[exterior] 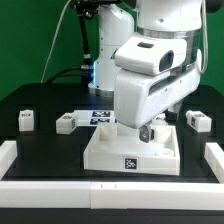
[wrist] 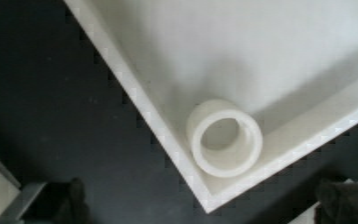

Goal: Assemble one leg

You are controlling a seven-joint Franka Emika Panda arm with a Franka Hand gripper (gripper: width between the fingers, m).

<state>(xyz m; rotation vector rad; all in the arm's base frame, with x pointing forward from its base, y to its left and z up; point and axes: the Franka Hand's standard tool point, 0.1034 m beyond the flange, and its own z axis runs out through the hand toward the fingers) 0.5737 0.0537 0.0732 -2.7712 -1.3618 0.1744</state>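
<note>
The white square tray [exterior: 130, 152] lies at the front of the black table with a tag on its front wall. Four white legs lie behind it: two at the exterior view's left [exterior: 26, 121] [exterior: 66, 123] and two at the right [exterior: 198, 121]. My gripper [exterior: 146, 133] hangs low over the tray's far right corner. In the wrist view my gripper [wrist: 197, 205] is open and empty, its dark fingertips [wrist: 51, 200] wide apart on either side of the tray's corner. That corner's round socket [wrist: 227, 140] has nothing in it. Parts of legs show in the wrist view's bottom corners.
The marker board [exterior: 100, 116] lies behind the tray, partly hidden by the arm. White rails border the table at the left [exterior: 8, 150], right [exterior: 215, 155] and front. The arm's base stands at the back.
</note>
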